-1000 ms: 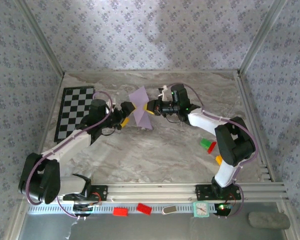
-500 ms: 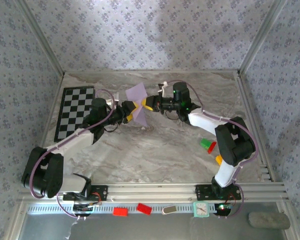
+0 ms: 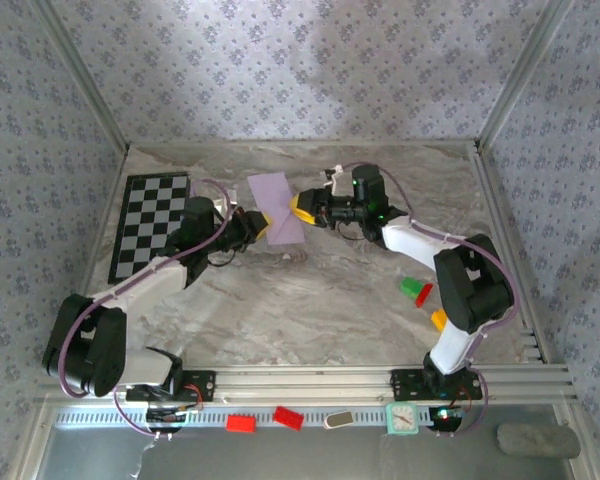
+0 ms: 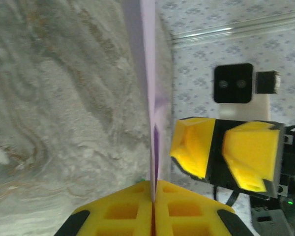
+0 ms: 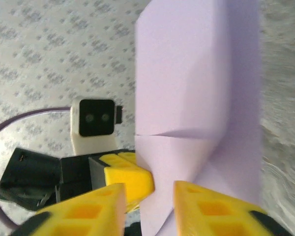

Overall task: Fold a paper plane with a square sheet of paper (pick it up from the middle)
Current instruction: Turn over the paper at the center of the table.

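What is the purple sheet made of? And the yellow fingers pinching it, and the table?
The purple sheet looks like thin matte paper: it holds sharp creases and looks knife-thin edge-on. The left tool pinches it with yellow fingers, probably moulded plastic or rubber, matte with square hollows. The table looks like grey marble, maybe only a printed pattern.

Top edge of the paper [image 4: 147, 73] beyond left wrist view

Checkerboard [image 3: 150, 225] lies left; green-red block [image 3: 414, 290] right, on marble table [image 3: 310, 300].
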Robot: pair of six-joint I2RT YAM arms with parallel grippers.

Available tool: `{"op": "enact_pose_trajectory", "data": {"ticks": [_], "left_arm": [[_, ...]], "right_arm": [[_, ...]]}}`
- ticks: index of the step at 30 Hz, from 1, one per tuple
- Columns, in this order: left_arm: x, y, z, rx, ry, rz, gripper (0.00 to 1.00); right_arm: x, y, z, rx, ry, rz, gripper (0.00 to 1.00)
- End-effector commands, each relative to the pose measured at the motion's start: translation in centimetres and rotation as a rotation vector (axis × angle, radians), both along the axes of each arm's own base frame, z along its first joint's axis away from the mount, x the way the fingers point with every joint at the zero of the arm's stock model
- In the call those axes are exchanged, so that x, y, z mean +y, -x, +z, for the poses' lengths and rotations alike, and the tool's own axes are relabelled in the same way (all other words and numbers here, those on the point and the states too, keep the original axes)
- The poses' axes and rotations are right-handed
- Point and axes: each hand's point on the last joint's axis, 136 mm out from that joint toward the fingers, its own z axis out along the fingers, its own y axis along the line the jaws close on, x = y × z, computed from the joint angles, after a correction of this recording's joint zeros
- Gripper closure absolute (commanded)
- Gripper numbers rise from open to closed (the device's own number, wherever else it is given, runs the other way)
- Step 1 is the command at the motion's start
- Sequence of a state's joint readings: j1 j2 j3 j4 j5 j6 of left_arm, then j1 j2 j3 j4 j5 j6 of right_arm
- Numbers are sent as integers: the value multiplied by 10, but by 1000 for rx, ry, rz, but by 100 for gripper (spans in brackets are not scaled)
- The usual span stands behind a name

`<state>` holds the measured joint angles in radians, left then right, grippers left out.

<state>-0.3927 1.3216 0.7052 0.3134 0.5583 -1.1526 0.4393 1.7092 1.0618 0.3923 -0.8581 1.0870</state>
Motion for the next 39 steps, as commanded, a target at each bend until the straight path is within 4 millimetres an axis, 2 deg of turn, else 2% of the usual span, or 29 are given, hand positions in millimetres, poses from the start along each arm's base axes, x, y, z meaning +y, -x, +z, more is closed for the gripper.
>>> {"op": "enact_pose_trajectory", "data": {"ticks": [1, 7, 13, 16, 18, 22, 27, 29, 31, 33, 35, 39], "left_arm": [[15, -1, 2, -37, -160, 19, 92], [65, 10, -23, 32, -647, 63, 92], [112, 15, -27, 120, -1160, 91, 92], [117, 10, -23, 118, -1367, 87, 92], [110, 7, -26, 115, -1453, 67, 91], [90, 4, -44, 128, -1580, 13, 92], [47, 3, -78, 181, -1542, -65, 86], [22, 5, -96, 210, -1425, -124, 82], [2, 7, -105, 227, -1308, -161, 76], [-13, 6, -105, 230, -1182, -182, 70], [-22, 4, -99, 231, -1049, -189, 60], [-19, -1, -78, 224, -840, -154, 45]], "right_arm": [[-31, -1, -8, -29, 119, -73, 52], [-85, -4, -22, -108, 410, -204, 35], [-120, -3, -23, -171, 613, -297, 31], [-134, -3, -25, -174, 671, -352, 30], [-142, -3, -26, -166, 691, -380, 30], [-160, -1, -31, -142, 723, -453, 30], [-180, 1, -39, -84, 717, -537, 30], [-185, 1, -41, -66, 715, -554, 31], [-186, 1, -42, -58, 713, -557, 31], [-185, 1, -44, -51, 713, -553, 31], [-183, 0, -48, -41, 710, -542, 31], [-164, -1, -54, -40, 695, -480, 31]]}}
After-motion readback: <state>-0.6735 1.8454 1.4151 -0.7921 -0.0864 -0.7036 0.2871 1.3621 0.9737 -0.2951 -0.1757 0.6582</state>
